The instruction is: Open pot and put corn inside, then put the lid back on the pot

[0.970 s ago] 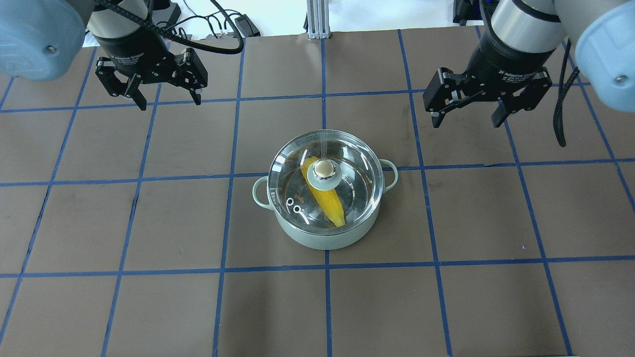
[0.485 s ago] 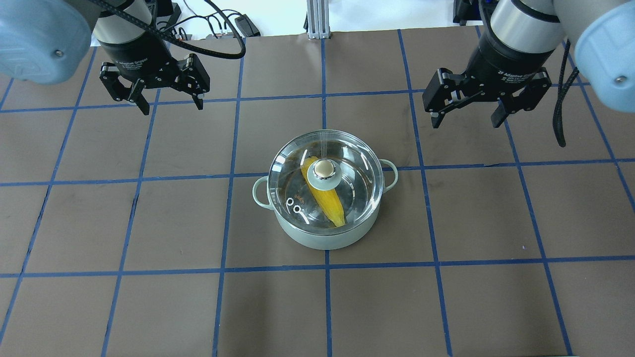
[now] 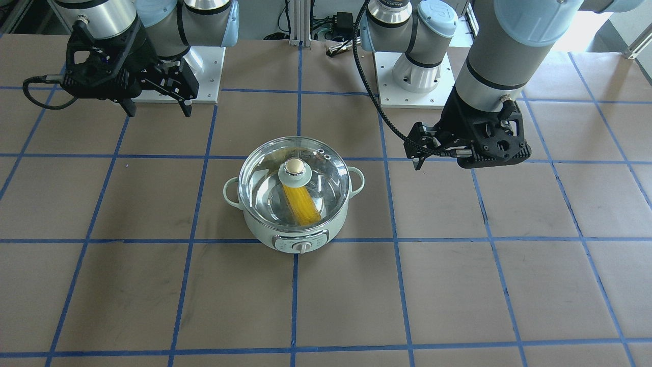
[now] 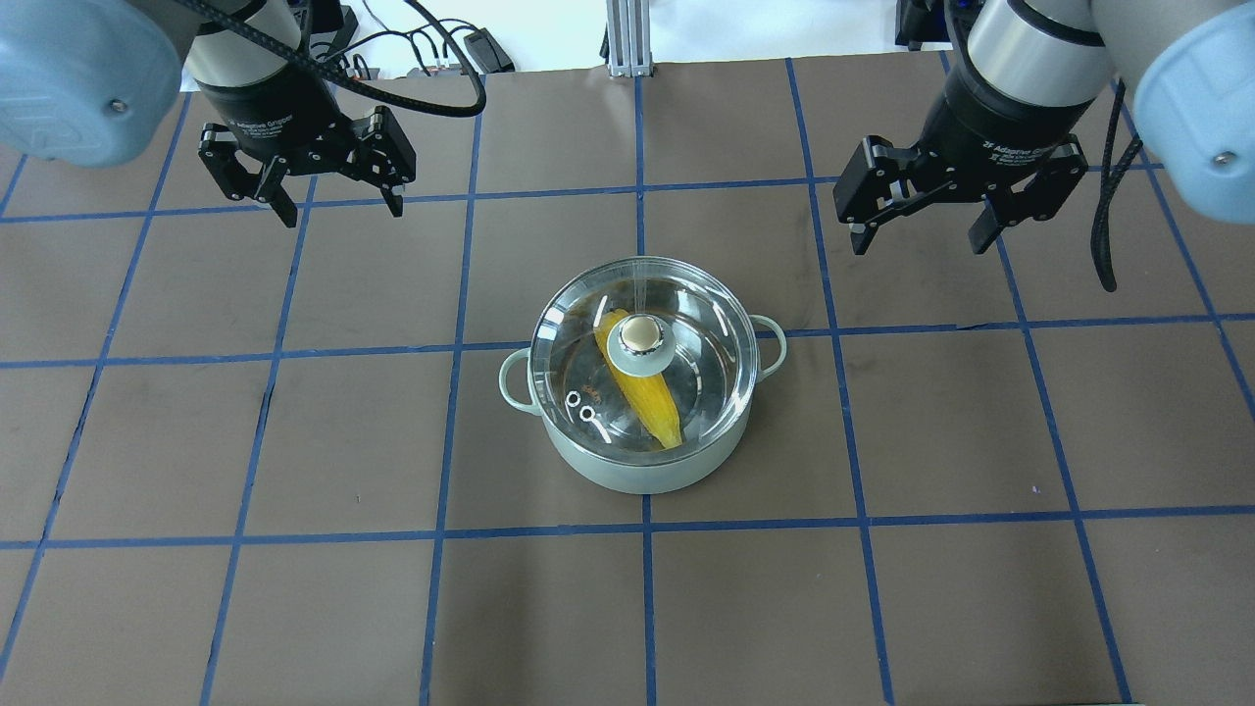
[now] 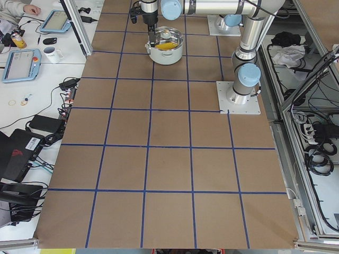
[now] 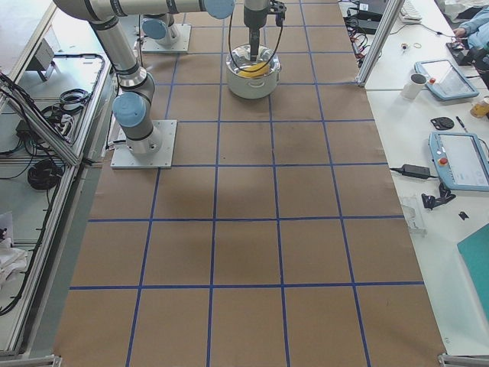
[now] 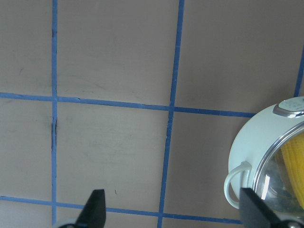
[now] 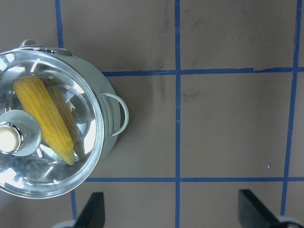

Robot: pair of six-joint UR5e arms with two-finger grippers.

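Observation:
The mint-green pot (image 4: 642,466) stands at the table's middle, its control knob (image 3: 303,247) facing away from the robot. The clear glass lid (image 4: 701,368) sits closed on it, its knob (image 4: 639,338) on top. The yellow corn (image 4: 655,402) lies inside on the steel bottom, seen through the glass (image 3: 304,206). My left gripper (image 4: 341,211) is open and empty, hovering far to the pot's back left. My right gripper (image 4: 920,245) is open and empty, hovering to the pot's back right. The left wrist view shows the pot's side (image 7: 247,152). The right wrist view shows the corn (image 8: 45,116) under the lid.
The table is brown paper with a blue tape grid (image 4: 446,441). A metal post (image 4: 627,39) and cables (image 4: 431,49) sit at the far edge. Both arm bases (image 3: 412,76) are bolted at the robot's side. A desk with tablets (image 6: 462,157) stands across the table from the robot.
My left gripper shifted a little down and to the right in the overhead view, then held still. The right gripper, pot, lid and corn have not visibly moved.

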